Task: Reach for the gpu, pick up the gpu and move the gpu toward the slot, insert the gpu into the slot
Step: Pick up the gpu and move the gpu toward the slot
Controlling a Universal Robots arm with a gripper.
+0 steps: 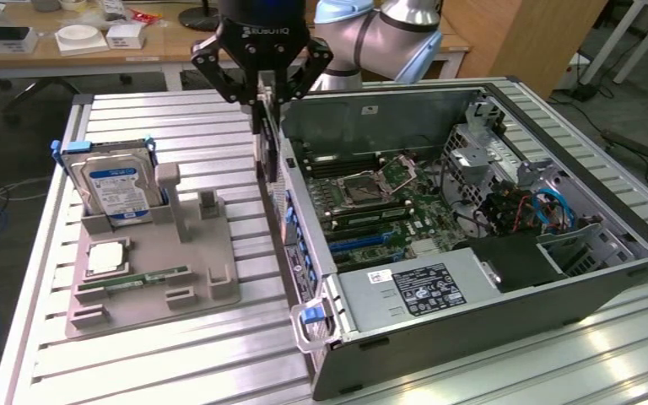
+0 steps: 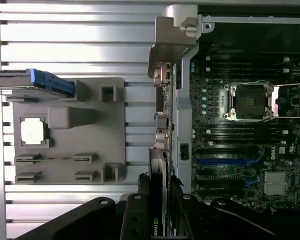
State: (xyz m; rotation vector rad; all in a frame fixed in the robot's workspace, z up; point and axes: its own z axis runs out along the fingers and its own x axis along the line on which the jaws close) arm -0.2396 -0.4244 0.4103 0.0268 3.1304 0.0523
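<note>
My gripper (image 1: 266,99) hangs over the open computer case's (image 1: 594,287) wall on the exterior view's left, shut on the gpu (image 1: 266,143). The card hangs on edge below the fingers, thin and dark, just outside that wall. In the wrist view the gpu (image 2: 160,160) runs edge-on away from the gripper (image 2: 159,192), and its silver end bracket (image 2: 169,42) sits at the far end, along the case edge. The blue slot (image 1: 358,242) lies on the motherboard inside the case, and the blue slot (image 2: 225,161) is off to the side of the card.
A grey parts holder (image 1: 178,278) on the slatted metal table (image 1: 166,354) carries a blue-labelled hard drive (image 1: 116,190), a processor chip (image 1: 107,257) and a narrow green memory stick (image 1: 149,277). Inside the case are a power supply (image 1: 414,291) and cables (image 1: 526,207).
</note>
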